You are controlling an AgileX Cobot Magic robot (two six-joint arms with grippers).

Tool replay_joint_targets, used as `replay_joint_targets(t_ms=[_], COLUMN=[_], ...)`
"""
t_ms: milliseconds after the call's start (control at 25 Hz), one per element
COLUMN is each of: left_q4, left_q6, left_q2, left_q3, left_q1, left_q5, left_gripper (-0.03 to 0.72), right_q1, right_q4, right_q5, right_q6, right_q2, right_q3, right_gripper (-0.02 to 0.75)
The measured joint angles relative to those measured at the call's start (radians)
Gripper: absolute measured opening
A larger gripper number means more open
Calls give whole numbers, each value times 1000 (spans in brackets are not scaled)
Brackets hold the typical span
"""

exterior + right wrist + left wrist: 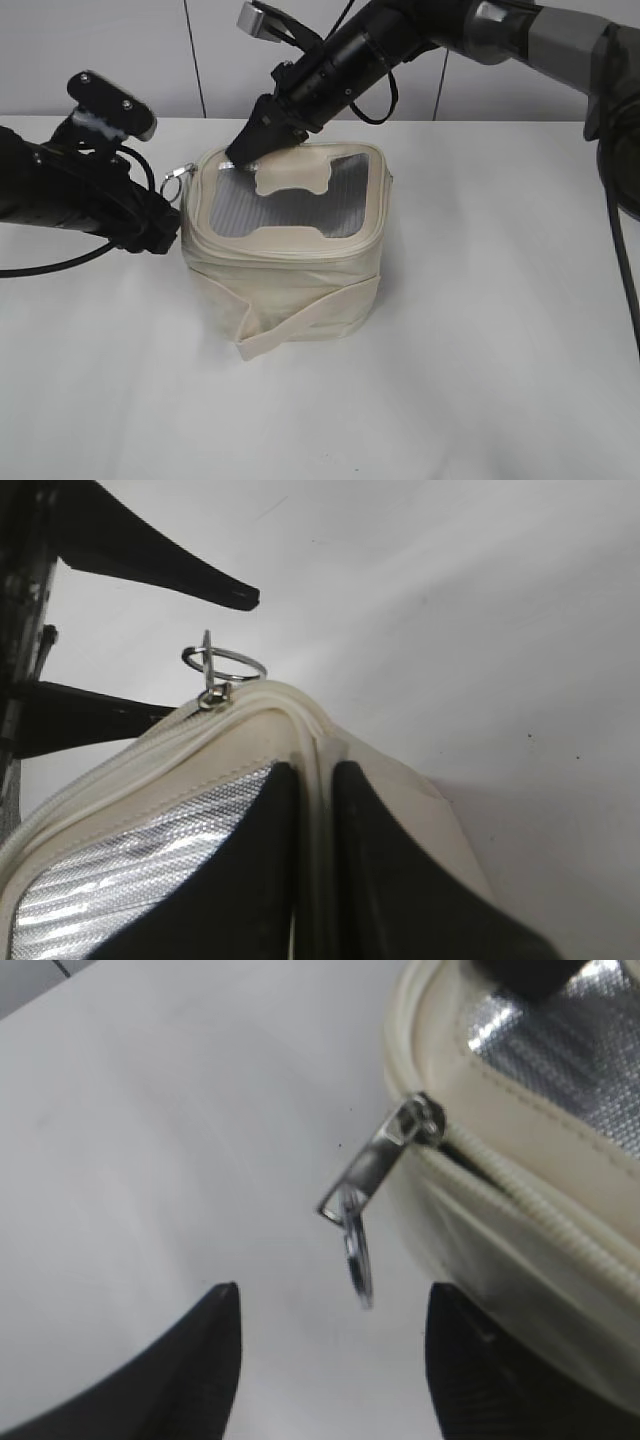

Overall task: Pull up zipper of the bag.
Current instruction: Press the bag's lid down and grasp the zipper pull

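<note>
Bag (285, 255) upright, zipper (385, 1160) pull dangling leftward; left gripper (330, 1360) spread, empty; right gripper (312, 880) pinching lid rim

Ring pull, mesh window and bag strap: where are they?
ring pull (358, 1255), left wrist view, on its hanging silver loop.
mesh window (240, 208), exterior view, on its grey left part.
strap (300, 325), exterior view, on the slanting front band.

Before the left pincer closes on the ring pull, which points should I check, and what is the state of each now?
1. Left pincer open: ok.
2. Ring pull lies between its fingers: ok, but beyond the tips, not yet gripped.
3. Ring pull hangs free from the slider: ok.
4. Right pincer holds the bag steady at the lid rim: ok, fingers straddle the rim.
5. Zipper track clear ahead of the slider: cannot tell.
</note>
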State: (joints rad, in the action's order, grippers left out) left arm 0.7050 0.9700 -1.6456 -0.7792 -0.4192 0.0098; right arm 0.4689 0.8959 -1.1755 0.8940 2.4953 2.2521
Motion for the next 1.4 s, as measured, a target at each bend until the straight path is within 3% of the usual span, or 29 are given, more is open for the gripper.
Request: replay_joint_targets(t_ms=[520, 600, 680, 720, 800, 1400], left_q4=[1, -11, -29, -35, -43, -56], left_q6=[0, 0, 2, 2, 3, -25], left_q2=[-26, -35, -55, -65, -72, 71], left_q3=[-63, -92, -114, -119, -122, -56], left_q1=[0, 0, 0, 0, 0, 22], left_q5=[-10, 9, 37, 51, 66, 256], left_gripper=[414, 327, 125, 63, 7, -8], right_q1=[0, 0, 0, 0, 0, 0], right_q4=[-1, -1, -1, -1, -1, -7], right_q5=[0, 0, 0, 0, 0, -3], right_q6=[-3, -3, -3, -3, -4, -54], right_q2=[0, 0, 0, 0, 0, 0], right_q3=[0, 0, 0, 0, 0, 1], right_gripper=[83, 83, 83, 83, 82, 73])
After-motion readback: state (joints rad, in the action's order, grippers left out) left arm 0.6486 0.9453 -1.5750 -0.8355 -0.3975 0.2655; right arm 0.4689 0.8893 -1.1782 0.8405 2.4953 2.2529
